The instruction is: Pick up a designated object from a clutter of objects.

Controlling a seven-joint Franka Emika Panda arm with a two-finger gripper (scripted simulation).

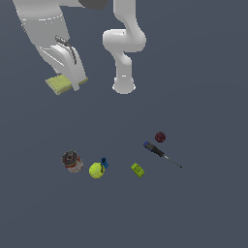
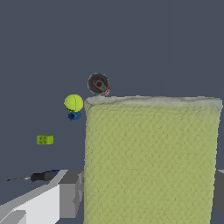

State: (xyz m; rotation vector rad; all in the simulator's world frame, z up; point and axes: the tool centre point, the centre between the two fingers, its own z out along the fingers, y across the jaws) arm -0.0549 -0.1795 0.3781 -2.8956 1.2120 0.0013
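Observation:
The flat pale yellow-green pad [image 1: 59, 84] hangs in my gripper [image 1: 72, 83] at the exterior view's upper left, apart from the other items. The gripper is shut on it. In the wrist view the pad [image 2: 151, 162] fills the lower right of the frame, with a grey finger [image 2: 71, 194] pressed against one side edge and the other finger showing at the opposite edge. The rest of the clutter lies lower in the exterior view: a brownish can [image 1: 72, 161], a yellow-green ball [image 1: 96, 170], a blue bit [image 1: 104, 162], a small green block [image 1: 137, 170], a dark red ball [image 1: 160, 137] and a blue-handled screwdriver [image 1: 160, 153].
The arm's white base [image 1: 124, 85] stands on the dark grey floor beside the held pad. The wrist view shows the can [image 2: 98, 84], ball [image 2: 73, 103], blue bit [image 2: 74, 116], green block [image 2: 45, 139] and screwdriver [image 2: 41, 176] beyond the pad.

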